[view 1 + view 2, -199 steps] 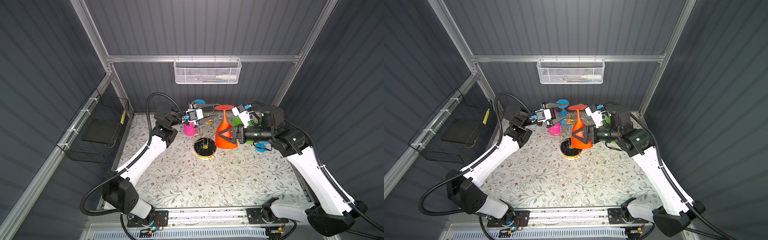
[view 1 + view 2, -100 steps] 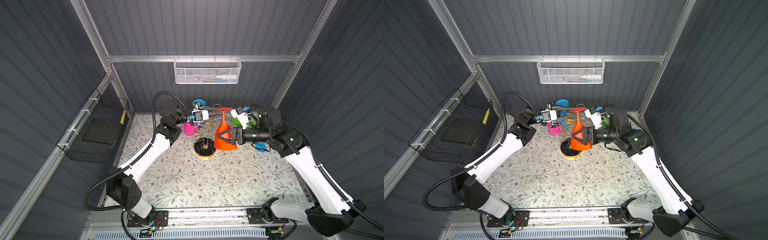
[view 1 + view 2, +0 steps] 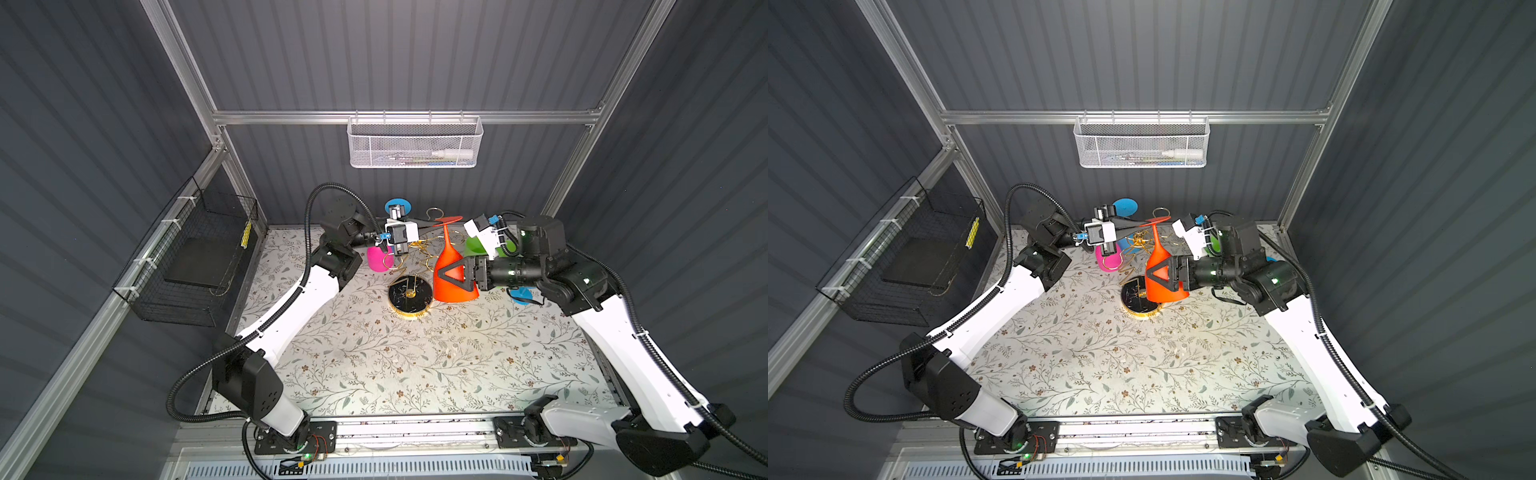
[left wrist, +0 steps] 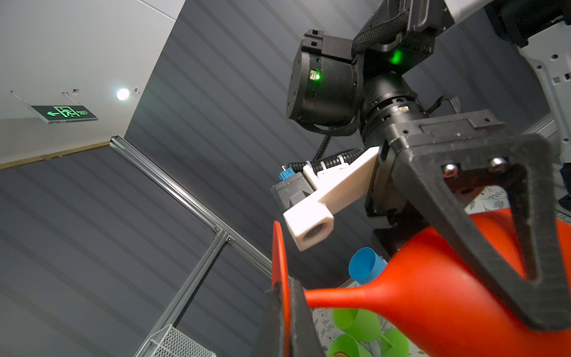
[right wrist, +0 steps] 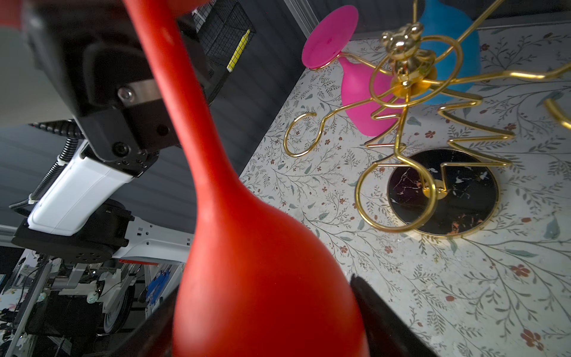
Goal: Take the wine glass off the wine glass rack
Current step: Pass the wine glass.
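Observation:
The orange-red wine glass (image 3: 451, 270) hangs upside down, bowl low and foot high, just right of the wine glass rack (image 3: 409, 293), a gold wire stand on a round black base. My right gripper (image 3: 454, 277) is closed around the bowl, one black finger on each side. My left gripper (image 3: 437, 223) is shut on the thin foot disc; in the left wrist view its jaws (image 4: 285, 309) pinch the disc edge-on. In the right wrist view the stem (image 5: 173, 92) runs beside the gold arms (image 5: 401, 102), with no ring around it.
Pink (image 3: 377, 258) and blue (image 3: 397, 206) glasses hang on the rack, and green (image 3: 473, 246) ones stand on the table to its right; another blue one (image 3: 520, 296) shows under the right arm. A white mesh basket (image 3: 411, 143) hangs on the back wall, a black wire basket (image 3: 195, 266) on the left wall.
My left gripper has moved right to the glass's foot and closed on it. The right gripper kept its hold on the bowl, and the glass tilted slightly.

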